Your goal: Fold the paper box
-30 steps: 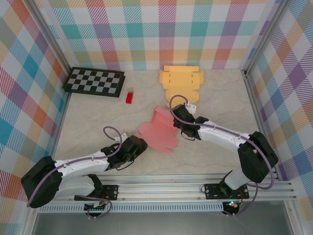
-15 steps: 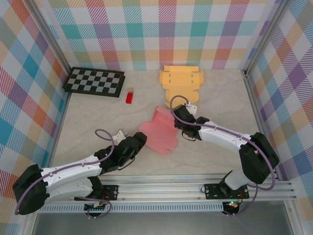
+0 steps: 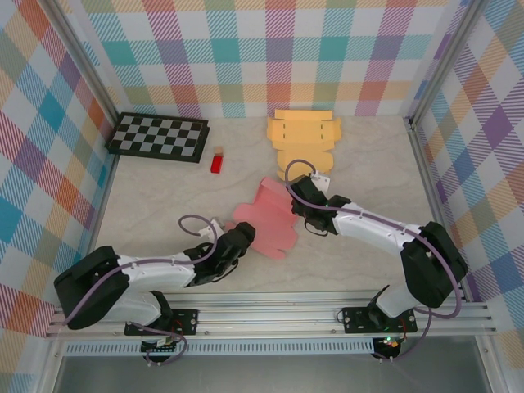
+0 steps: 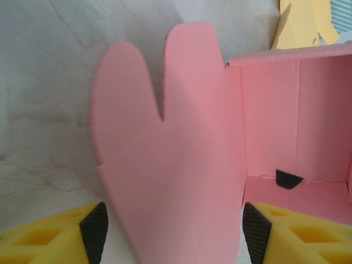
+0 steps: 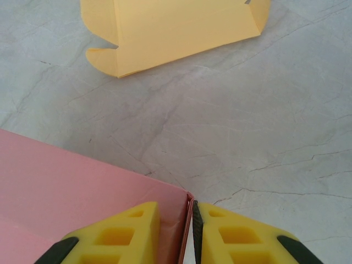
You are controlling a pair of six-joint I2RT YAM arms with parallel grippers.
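Seemingly mid-fold, the right gripper (image 5: 190,231) pinches a raised wall (image 5: 82,181) of the pink paper box (image 3: 266,223) lying mid-table (image 3: 164,196), while the left gripper (image 4: 174,231) gapes astride its flat scalloped flap (image 4: 159,154), which probably needs clamping and lifting next.

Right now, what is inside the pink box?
The box looks bare inside, except a black fingertip of the right gripper, whose jaws pinch one wall. The flap lies open.
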